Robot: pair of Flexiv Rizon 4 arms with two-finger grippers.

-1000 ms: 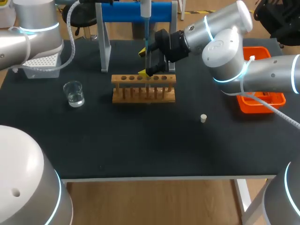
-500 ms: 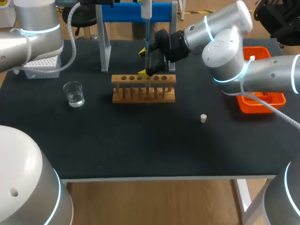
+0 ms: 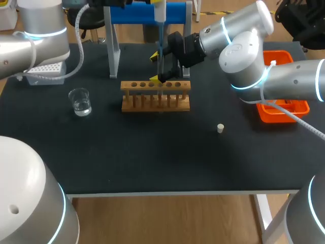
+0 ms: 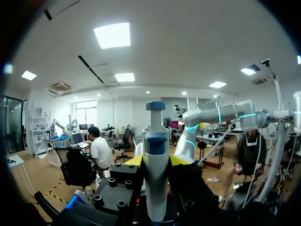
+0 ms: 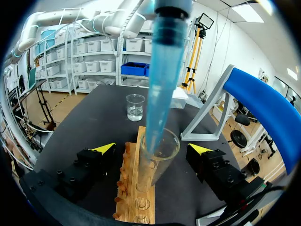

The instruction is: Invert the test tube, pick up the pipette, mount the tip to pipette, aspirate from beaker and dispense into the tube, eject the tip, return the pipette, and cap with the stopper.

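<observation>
My left gripper [image 4: 156,160] is shut on the white and blue pipette [image 4: 155,179], held upright above the wooden rack [image 3: 155,95]. The pipette's blue tip [image 5: 162,80] reaches down into the mouth of the glass test tube [image 5: 157,160], which stands in the rack [image 5: 129,188]. My right gripper [image 5: 151,148] is open, with one yellow finger on either side of the tube and neither touching it. In the head view this gripper [image 3: 155,68] sits just behind the rack. The beaker [image 3: 80,101] with clear liquid stands to the left. A small white stopper [image 3: 220,128] lies to the right.
A blue and grey pipette stand [image 3: 147,12] rises behind the rack. A white tip box [image 3: 45,68] sits at the back left. An orange tray [image 3: 284,109] lies at the right under my right arm.
The pipette has drifted very slightly to the right above the tube. My right arm and the rack have kept still.
</observation>
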